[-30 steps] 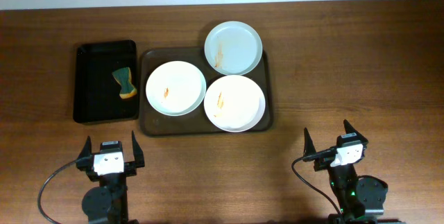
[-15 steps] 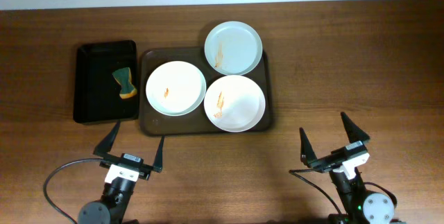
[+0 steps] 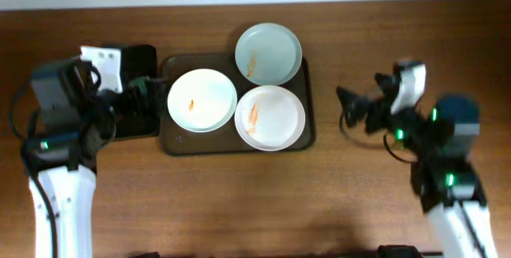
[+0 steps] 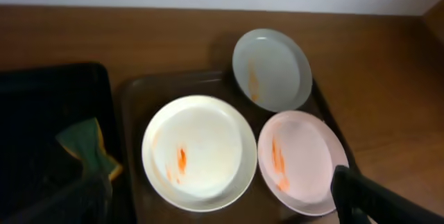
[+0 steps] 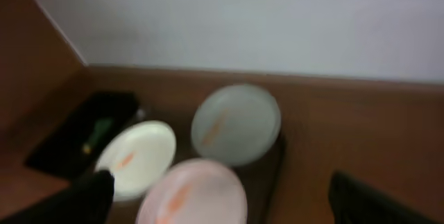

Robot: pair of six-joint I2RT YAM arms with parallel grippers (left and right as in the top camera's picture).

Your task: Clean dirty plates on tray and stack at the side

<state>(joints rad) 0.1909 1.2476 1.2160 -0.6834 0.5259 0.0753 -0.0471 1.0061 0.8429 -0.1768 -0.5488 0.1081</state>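
Observation:
Three white plates smeared with orange sauce lie on the dark brown tray: one at the left, one at the back right, one at the front right. The left wrist view shows them too: left, back, right. My left gripper hangs open and empty over the bin's right edge, just left of the tray. My right gripper is open and empty above the table right of the tray. The blurred right wrist view shows the plates ahead of its fingers.
A black rectangular bin stands left of the tray, mostly hidden by my left arm in the overhead view. The left wrist view shows the bin holding a green and yellow sponge. Bare wooden table lies in front.
Both arms have risen from the front edge of the table and swung toward the tray. The left gripper now covers the bin, the right hovers beside the tray. Plates have not moved.

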